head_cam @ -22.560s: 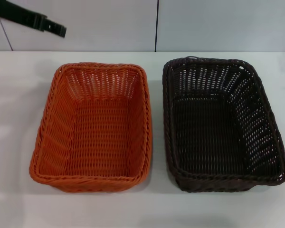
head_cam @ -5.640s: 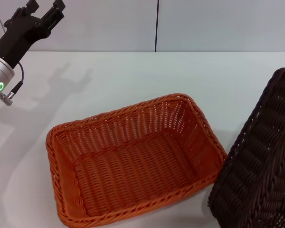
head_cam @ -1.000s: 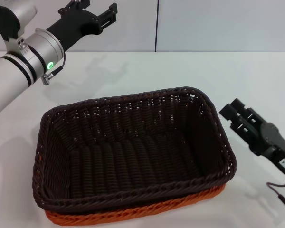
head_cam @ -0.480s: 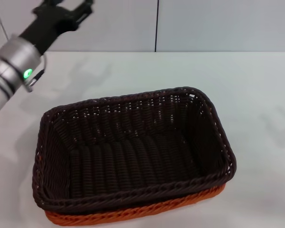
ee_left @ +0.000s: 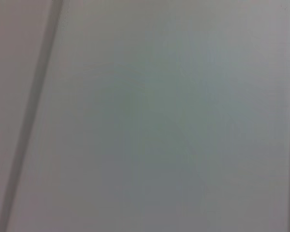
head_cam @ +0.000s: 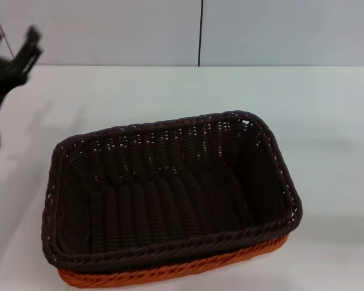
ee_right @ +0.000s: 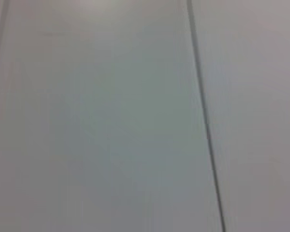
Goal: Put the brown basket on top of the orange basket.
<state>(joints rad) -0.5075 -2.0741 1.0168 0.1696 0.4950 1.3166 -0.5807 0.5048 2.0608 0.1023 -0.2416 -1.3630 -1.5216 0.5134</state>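
White tabletop bears my dark brown woven basket nested in the bright orange woven basket; stacking looks finished, left claw blurred, fingers unreadable, parking remains.

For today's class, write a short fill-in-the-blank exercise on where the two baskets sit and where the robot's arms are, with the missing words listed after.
1. The brown basket sits nested inside the ____ basket.
2. Only a strip of the orange basket shows, ____ the brown basket's rim on the near side.
3. The left gripper is blurred at the head view's far ____ edge, away from both baskets.
4. The white ____ carries the stacked baskets.

Missing words: orange; below; left; table
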